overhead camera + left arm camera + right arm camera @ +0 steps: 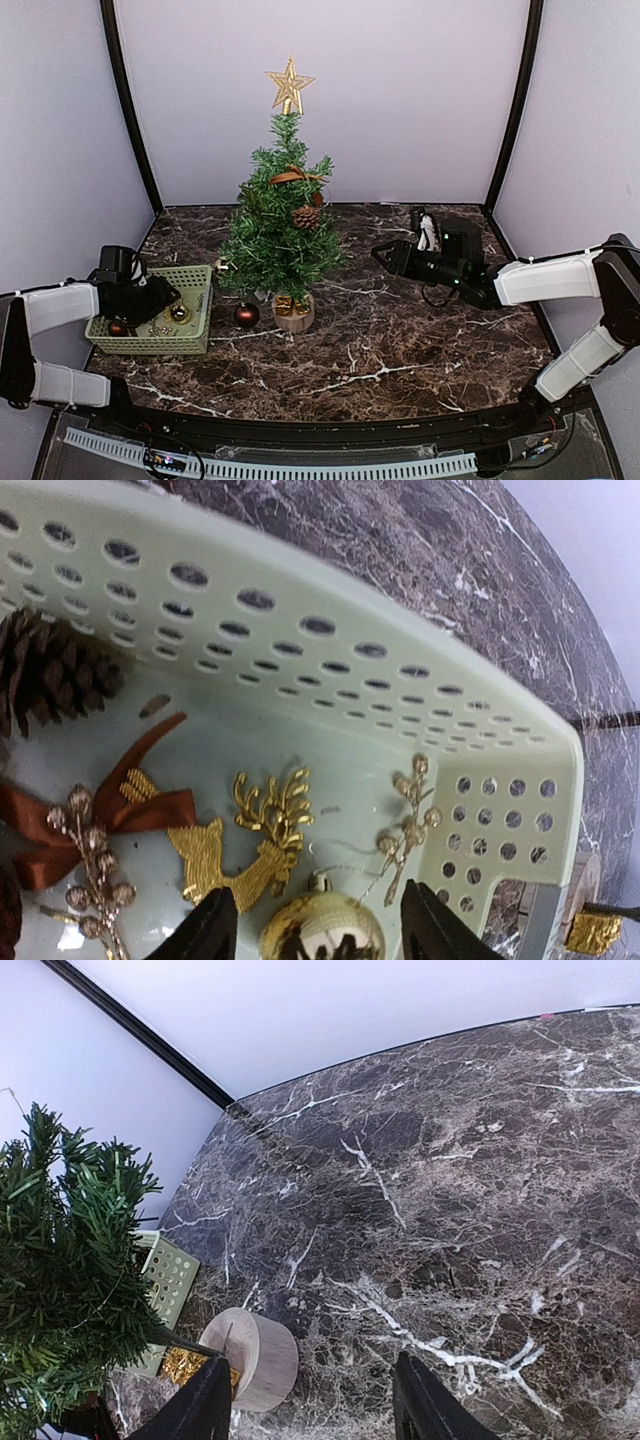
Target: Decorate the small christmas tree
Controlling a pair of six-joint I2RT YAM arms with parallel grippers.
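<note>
"Since the small christmas tree stands at the middle of the marble table, already wearing a star, bow and pine cone, what must the left arm get right?"

"Its left gripper is down in the basket, fingers spread either side of a gold bauble, not yet pinching. It should centre on the ball, close gently so the sphere doesn't squirt out, and lift clear of the reindeer and sprig."

"And the other?"

"The right gripper hangs spread and empty near the tree; it had better give the branches room."
</note>
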